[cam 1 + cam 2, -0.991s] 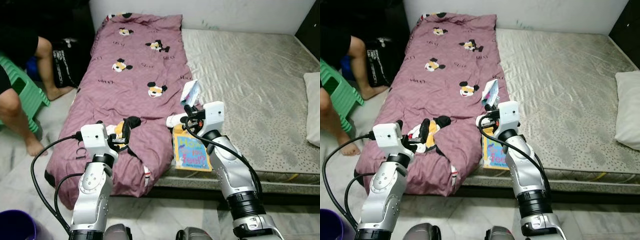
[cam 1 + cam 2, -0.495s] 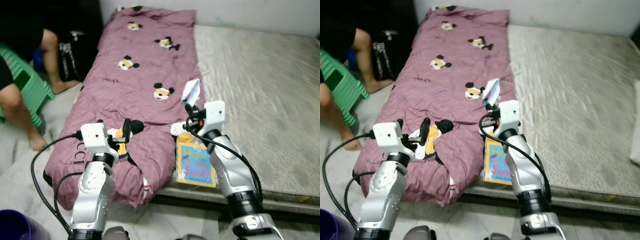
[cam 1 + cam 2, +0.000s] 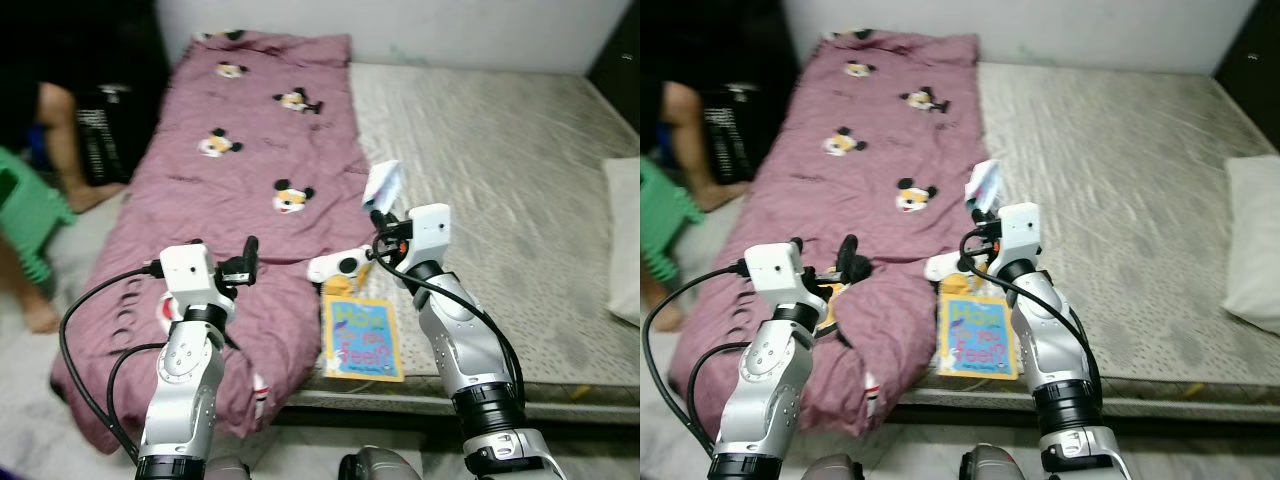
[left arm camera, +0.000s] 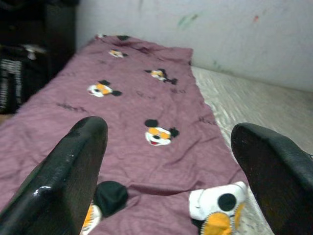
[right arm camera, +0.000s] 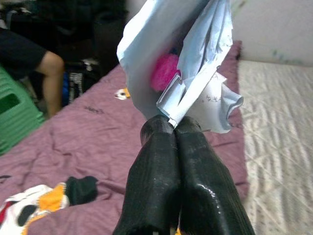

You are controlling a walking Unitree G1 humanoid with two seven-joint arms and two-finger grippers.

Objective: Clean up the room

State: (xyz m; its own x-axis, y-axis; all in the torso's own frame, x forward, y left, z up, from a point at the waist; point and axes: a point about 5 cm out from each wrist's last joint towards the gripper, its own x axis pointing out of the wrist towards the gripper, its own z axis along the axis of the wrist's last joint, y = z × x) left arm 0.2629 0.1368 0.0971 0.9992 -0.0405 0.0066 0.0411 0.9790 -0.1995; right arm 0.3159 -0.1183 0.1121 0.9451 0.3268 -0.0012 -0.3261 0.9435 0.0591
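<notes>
Two black fingers of right gripper (image 5: 172, 128) were pinched tight on crumpled wrapper (image 5: 183, 73), pale blue plastic-looking thing with pink blob inside, held up over edge of purple cartoon blanket (image 3: 240, 180). Left gripper (image 4: 168, 166) hung spread wide, nothing in it, above same blanket. Colourful book (image 3: 363, 337) lay at mattress (image 3: 500, 160) edge right below. Person's leg (image 3: 60, 140) and green stool (image 3: 25, 215) sat off left.

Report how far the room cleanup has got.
Nothing looks put away yet. In hand: the right gripper is shut on a pale blue wrapper. Left: the picture book at the mattress edge and the rumpled maroon blanket. The left gripper is open.
</notes>
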